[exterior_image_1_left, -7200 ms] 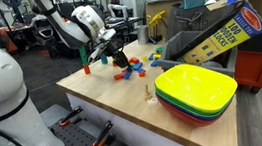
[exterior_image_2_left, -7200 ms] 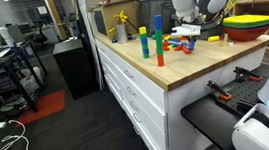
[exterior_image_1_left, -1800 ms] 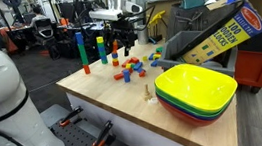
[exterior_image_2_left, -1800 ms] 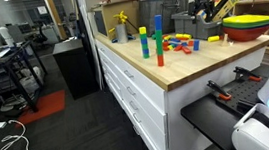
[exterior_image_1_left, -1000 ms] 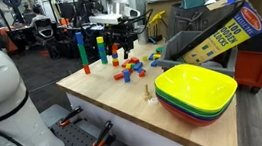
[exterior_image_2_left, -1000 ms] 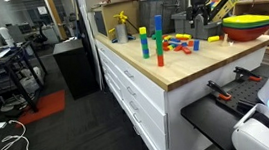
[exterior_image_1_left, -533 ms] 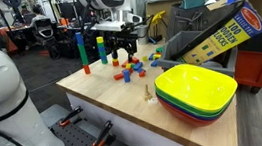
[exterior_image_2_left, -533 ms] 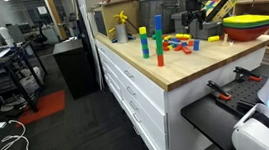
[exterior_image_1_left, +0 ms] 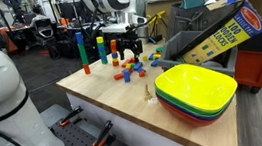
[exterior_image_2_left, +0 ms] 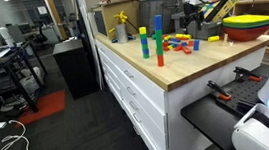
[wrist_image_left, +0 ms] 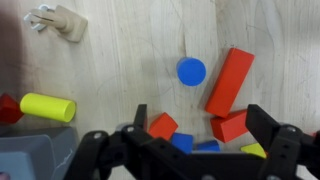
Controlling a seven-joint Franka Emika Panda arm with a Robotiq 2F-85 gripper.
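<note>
Poised low over the light wooden desk (exterior_image_1_left: 194, 131), with black robot hand (wrist_image_left: 198, 120) spread wide and empty above a small red wooden cube (wrist_image_left: 163, 126), beside a long red wooden block (wrist_image_left: 231, 81) and a blue wooden cylinder (wrist_image_left: 191, 70). Best to descend straight, centring on one piece, clear of neighbours. Legible on the cardboard box (exterior_image_1_left: 227, 29): apparently "100 Wood Blocks".

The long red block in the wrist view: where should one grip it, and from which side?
Take the long red block across its two long flat sides, near the middle, coming straight down. It lies flat and slanted, so the open gripper would probably have to turn.
</note>
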